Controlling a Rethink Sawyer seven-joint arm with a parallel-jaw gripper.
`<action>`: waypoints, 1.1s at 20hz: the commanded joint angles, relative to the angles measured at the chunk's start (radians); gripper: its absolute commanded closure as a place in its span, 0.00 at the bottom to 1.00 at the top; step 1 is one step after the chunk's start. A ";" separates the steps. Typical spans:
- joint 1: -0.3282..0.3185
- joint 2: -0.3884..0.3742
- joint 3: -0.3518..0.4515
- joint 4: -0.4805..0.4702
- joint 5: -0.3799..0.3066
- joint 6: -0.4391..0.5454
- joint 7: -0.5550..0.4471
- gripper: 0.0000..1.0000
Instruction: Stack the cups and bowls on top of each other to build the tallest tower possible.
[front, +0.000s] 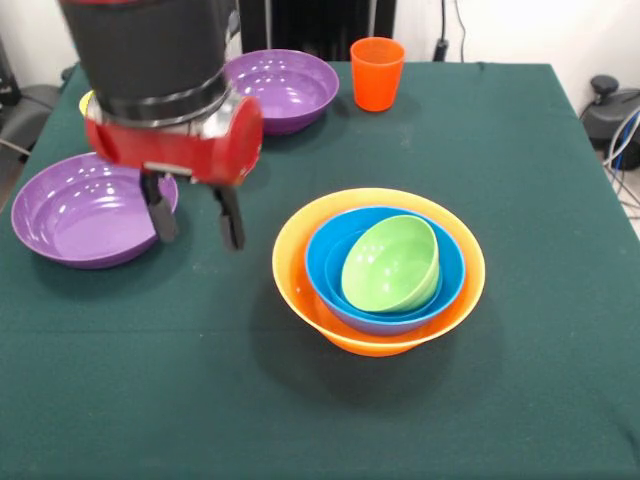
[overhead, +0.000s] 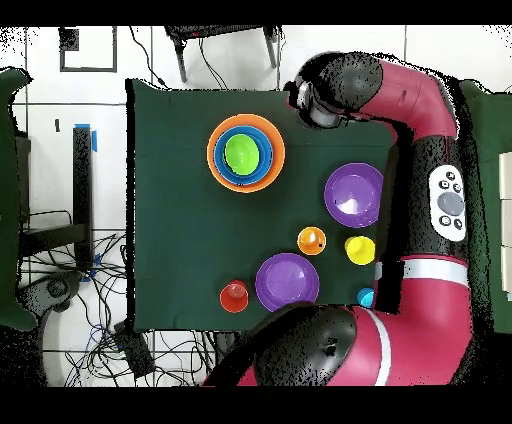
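Note:
The tower stands right of centre in the front view: a large orange bowl (front: 300, 250) holds a deep blue bowl (front: 325, 255), and a small green bowl (front: 392, 262) leans tilted inside it. From above it is the orange bowl (overhead: 272, 152) with the green bowl (overhead: 241, 153) in the middle. My gripper (front: 198, 238) hangs open and empty over bare cloth, between the tower and the left purple bowl (front: 85, 215). A second purple bowl (front: 285, 85) and a red-orange cup (front: 377, 72) stand at the back. A yellow cup (front: 86, 101) peeks out behind the arm.
Overhead, the two purple bowls (overhead: 353, 193) (overhead: 287, 279), an orange cup (overhead: 311, 241), a yellow cup (overhead: 360, 250) and a red-orange cup (overhead: 234, 296) stand apart on the green cloth (overhead: 170, 200). A light blue cup (overhead: 365, 298) is half hidden by the arm (overhead: 420, 110).

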 joint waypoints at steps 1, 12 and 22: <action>0.016 0.115 0.091 -0.071 -0.080 0.036 -0.335 0.00; 0.048 0.191 0.089 -0.083 -0.073 -0.057 -0.283 0.00; 0.032 0.251 0.154 -0.120 -0.016 -0.031 -0.283 0.00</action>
